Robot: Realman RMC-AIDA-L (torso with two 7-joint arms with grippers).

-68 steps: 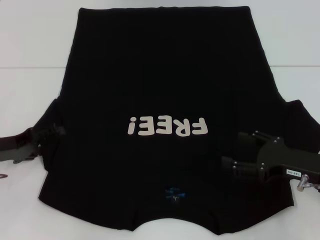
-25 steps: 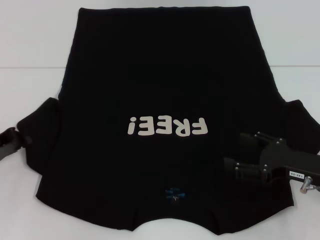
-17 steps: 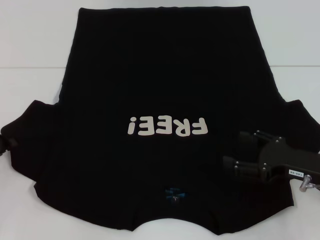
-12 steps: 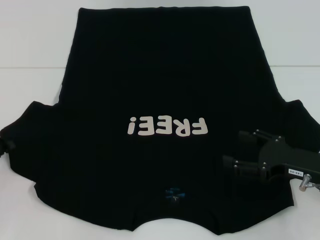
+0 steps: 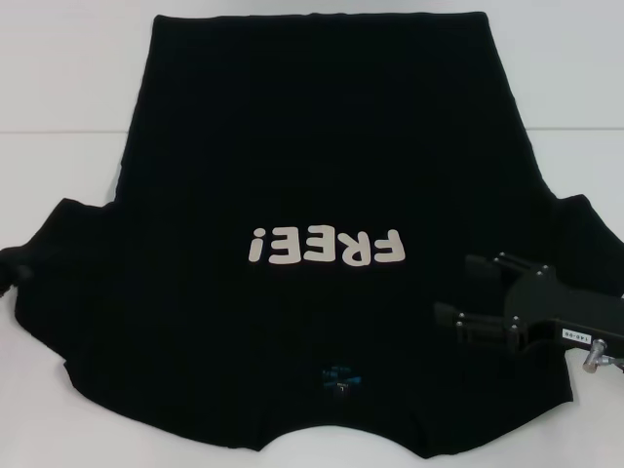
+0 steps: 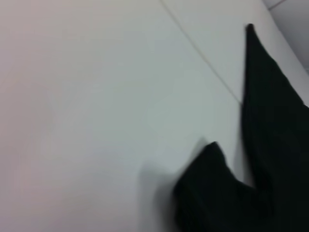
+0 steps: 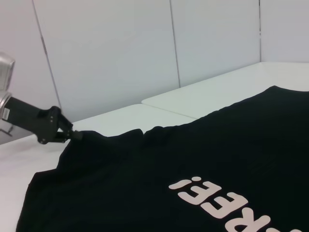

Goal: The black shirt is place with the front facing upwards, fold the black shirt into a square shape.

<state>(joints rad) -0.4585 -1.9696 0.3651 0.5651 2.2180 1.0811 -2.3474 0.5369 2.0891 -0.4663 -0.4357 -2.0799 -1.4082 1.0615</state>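
No fold is made yet: the black shirt (image 5: 312,244) lies flat, face up, my left pincer (image 7: 65,133) closed on its sleeve tip, my right pincer (image 5: 458,297) spread open above it.

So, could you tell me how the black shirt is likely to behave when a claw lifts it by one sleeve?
The black shirt is thin fabric lying flat, so it would probably drape limply. The left claw sits at its sleeve tip, where the cloth peaks, suggesting it stretches easily. It looks light, and would likely drag across the white table, not slide as one piece.
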